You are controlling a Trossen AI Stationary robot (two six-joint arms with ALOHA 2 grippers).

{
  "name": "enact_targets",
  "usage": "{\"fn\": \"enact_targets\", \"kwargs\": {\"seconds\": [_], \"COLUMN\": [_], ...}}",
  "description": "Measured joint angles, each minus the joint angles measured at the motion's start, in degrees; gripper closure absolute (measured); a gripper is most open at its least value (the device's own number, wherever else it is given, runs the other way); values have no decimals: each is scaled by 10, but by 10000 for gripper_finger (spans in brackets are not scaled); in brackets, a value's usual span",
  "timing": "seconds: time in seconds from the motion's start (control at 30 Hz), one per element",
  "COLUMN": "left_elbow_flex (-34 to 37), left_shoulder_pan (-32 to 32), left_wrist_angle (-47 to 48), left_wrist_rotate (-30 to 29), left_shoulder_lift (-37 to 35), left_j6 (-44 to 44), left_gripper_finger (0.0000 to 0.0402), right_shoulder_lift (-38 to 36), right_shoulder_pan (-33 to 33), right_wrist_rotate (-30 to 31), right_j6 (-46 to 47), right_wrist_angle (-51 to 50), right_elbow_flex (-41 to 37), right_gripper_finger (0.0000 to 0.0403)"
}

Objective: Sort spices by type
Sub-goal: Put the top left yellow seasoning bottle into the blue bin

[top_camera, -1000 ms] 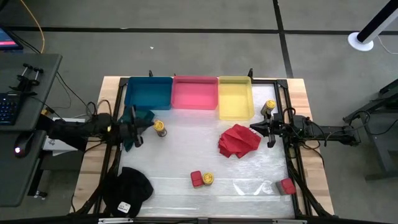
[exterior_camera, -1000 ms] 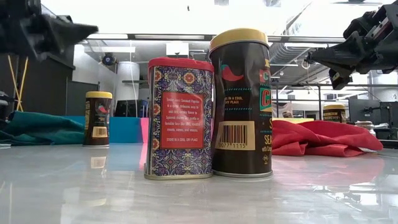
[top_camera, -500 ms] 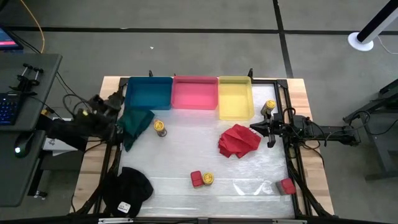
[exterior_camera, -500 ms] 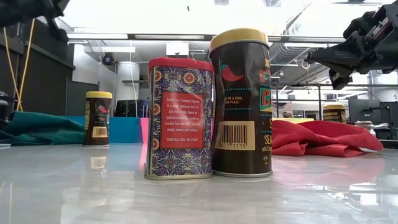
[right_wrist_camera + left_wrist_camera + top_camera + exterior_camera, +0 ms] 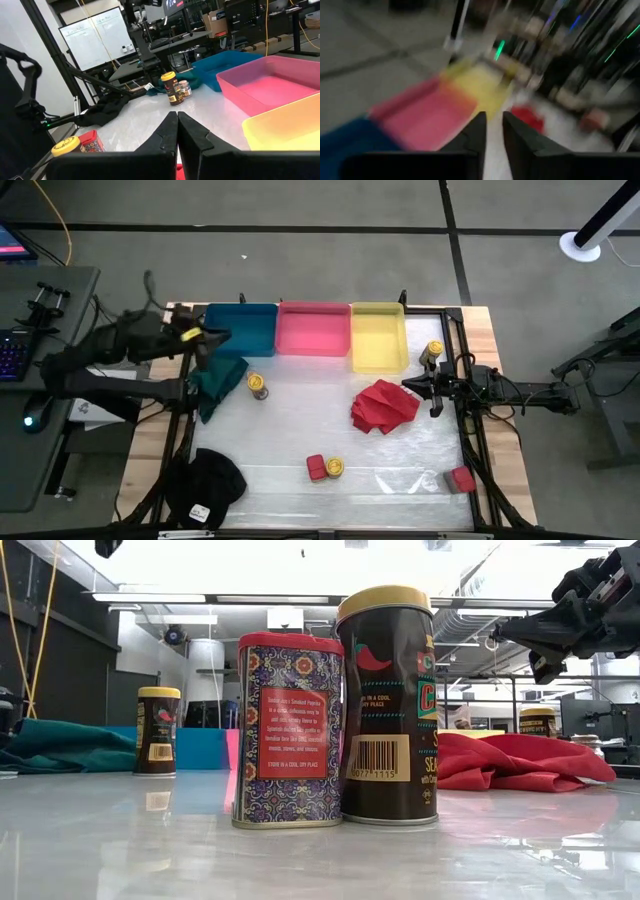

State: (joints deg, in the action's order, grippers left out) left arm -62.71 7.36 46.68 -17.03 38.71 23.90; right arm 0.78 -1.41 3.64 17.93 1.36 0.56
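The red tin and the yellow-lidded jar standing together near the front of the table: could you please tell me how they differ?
In the low view the red tin is boxy with flat faces, while the jar is round. The tin has a red lid and a patterned body; the jar has a yellow lid and a dark body with a barcode. The jar stands taller than the tin. Both are upright, side by side on the table.

Left hand (image 5: 208, 336): moved from above the teal cloth (image 5: 217, 379) toward 11 o'clock, now raised at the blue bin's (image 5: 240, 330) left edge; gone from the low view.
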Motion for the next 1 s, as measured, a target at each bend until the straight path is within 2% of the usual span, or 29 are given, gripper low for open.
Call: {"fn": "enact_targets", "kwargs": {"seconds": [0.1,0.27,0.43,0.53,0.7,1.0], "left_elbow_flex": [-44,-45,-44,-44,-44,-41], "left_shoulder_pan": [15,24,24,24,24,24], "left_wrist_angle": [71,122,193,217,221,219], "left_wrist_rotate": [41,121,134,134,149,151], "left_shoulder_lift": [58,152,258,311,370,416], "left_j6": [-17,-99,-240,-323,-421,-508], "left_gripper_finger": [280,177,110,97,98,98], "right_shoulder_lift": [0,0,0,0,0,0], "right_shoulder_pan": [0,0,0,0,0,0], "right_wrist_rotate": [0,0,0,0,0,0], "right_j6": [0,0,0,0,0,0], "right_wrist_angle": [0,0,0,0,0,0], "right_elbow_flex": [0,0,0,0,0,0], "right_gripper_finger": [402,402,402,402,402,402]}}
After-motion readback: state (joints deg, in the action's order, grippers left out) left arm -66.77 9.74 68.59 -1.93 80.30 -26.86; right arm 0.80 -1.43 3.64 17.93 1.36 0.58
